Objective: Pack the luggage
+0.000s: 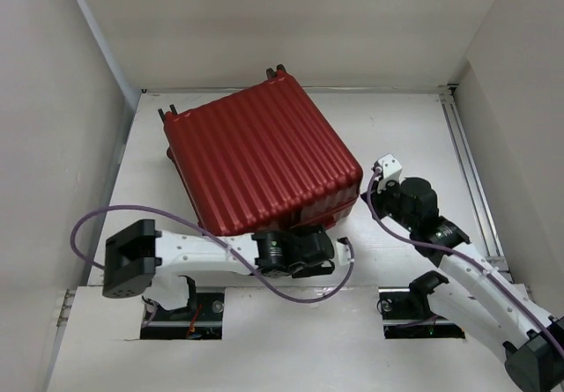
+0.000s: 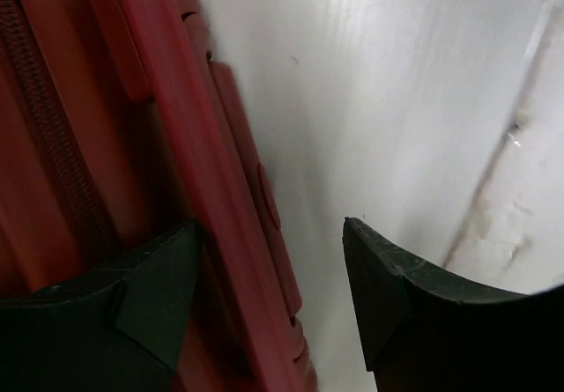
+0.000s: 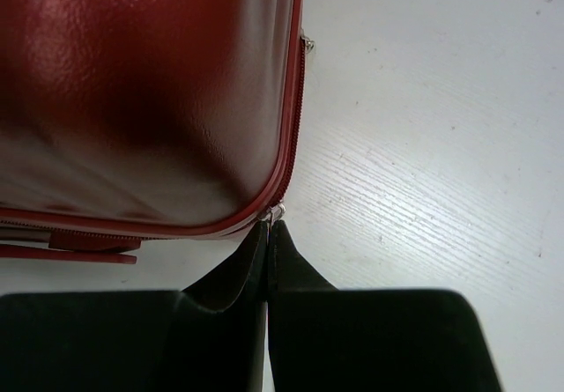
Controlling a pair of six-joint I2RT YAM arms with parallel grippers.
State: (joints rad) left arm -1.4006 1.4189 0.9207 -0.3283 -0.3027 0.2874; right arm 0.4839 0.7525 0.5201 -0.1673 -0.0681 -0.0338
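Observation:
The luggage (image 1: pixel 264 159) lies closed on the white table, ribbed dark-red shell up, wheels toward the back. My left gripper (image 1: pixel 319 244) is at its near edge. In the left wrist view (image 2: pixel 269 295) it is open, and the suitcase's red side rim (image 2: pixel 203 189) runs between the fingers, close to the left one. My right gripper (image 1: pixel 367 195) is at the suitcase's right corner. In the right wrist view (image 3: pixel 268 226) it is shut on the small metal zipper pull (image 3: pixel 276 213) at the rounded corner of the shell (image 3: pixel 141 84). The lining is hidden.
White walls enclose the table (image 1: pixel 405 136) on the left, back and right. A metal rail (image 1: pixel 471 181) runs along the right edge. A purple cable (image 1: pixel 115 211) loops from the left arm. Bare table lies right of the suitcase.

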